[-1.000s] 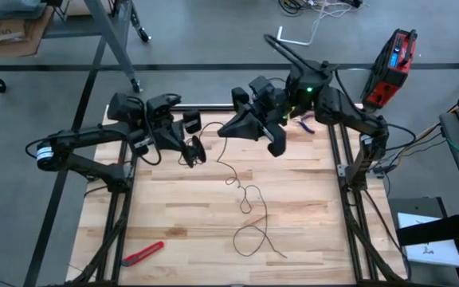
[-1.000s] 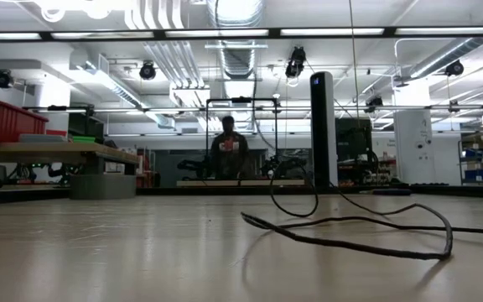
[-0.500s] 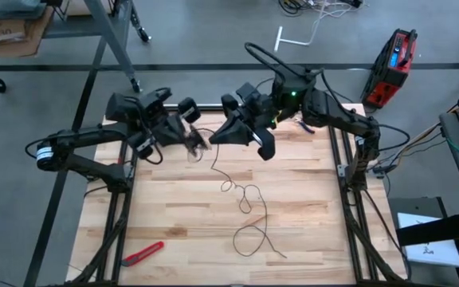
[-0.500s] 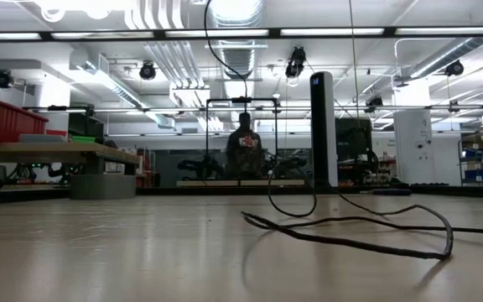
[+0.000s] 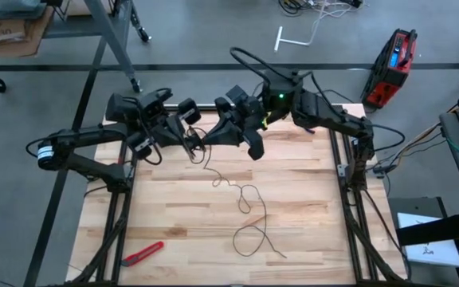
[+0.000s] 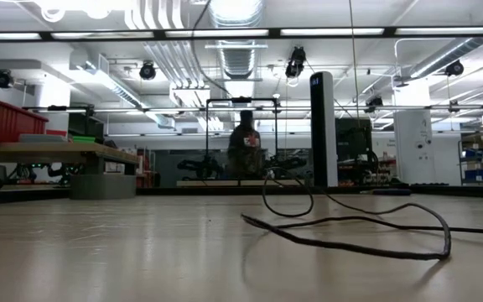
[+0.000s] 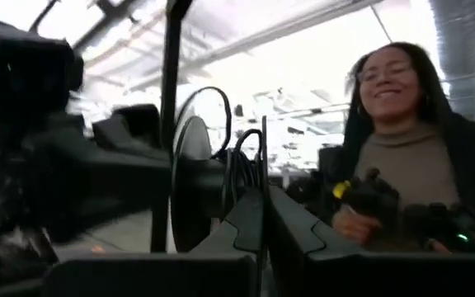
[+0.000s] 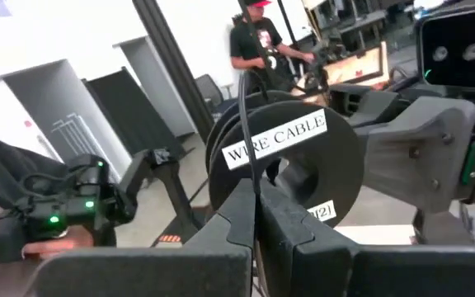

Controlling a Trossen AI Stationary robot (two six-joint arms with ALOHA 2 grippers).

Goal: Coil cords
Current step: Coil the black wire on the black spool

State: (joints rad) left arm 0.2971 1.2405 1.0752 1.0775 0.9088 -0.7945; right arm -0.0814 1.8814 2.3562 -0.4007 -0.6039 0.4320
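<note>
The thin black cord (image 5: 249, 209) lies in loose loops on the wooden table (image 5: 309, 207), and its upper end rises to a small black reel (image 8: 291, 157) labelled "WIRE CABLE". The low view shows one cord loop (image 6: 367, 245) resting on the table. My left gripper (image 5: 193, 140) is shut on the reel above the table's far middle. My right gripper (image 5: 209, 137) is right beside it and is shut on the cord just in front of the reel's face. In the left wrist view the reel (image 7: 190, 186) shows edge-on. My left gripper pinches one thin flange of the reel (image 7: 262, 169) between its two fingers, at the flange's rim. The reel is lifted clear of the table and stands on edge. My right gripper pinches the cord (image 8: 252, 186) between its two fingertips, just in front of the reel's labelled face. From there the strand runs up over the reel's rim (image 8: 243, 103). Below the hold, the cord hangs slack down to the table.
A red-handled tool (image 5: 143, 253) lies near the table's near left corner. A red box (image 5: 393, 60) stands on the floor beyond the far right corner. People show in the room behind the table in the low and wrist views.
My right gripper has moved toward the table's left edge until it is next to the reel. My left gripper has raised the reel and turned it. The upper part of the cord has been drawn leftward, while the loops nearer the front edge have stayed in place.
</note>
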